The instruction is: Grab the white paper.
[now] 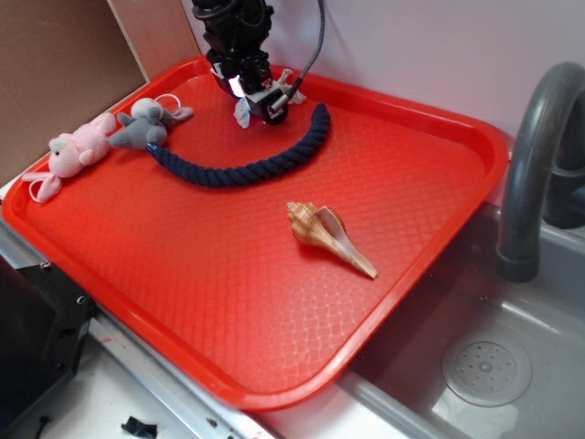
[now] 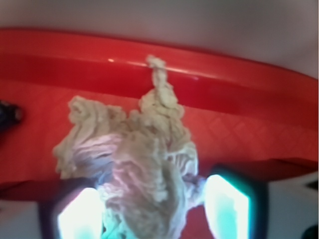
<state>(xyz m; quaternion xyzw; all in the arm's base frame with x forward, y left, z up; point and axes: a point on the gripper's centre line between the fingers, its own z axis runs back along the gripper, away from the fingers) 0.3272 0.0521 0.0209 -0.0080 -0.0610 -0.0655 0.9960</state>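
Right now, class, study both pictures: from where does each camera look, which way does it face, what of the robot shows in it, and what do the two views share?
Exterior: sits high off the tray's near corner, looking down and across the red tray toward the wall; the black arm and gripper show at the far rim.
Wrist: rides on the arm, facing past the two fingers toward the tray's rim; the white paper fills it.
Shared: tray, gripper and paper pinched between the fingers.

Off-white crumpled white paper, pinched in claw.
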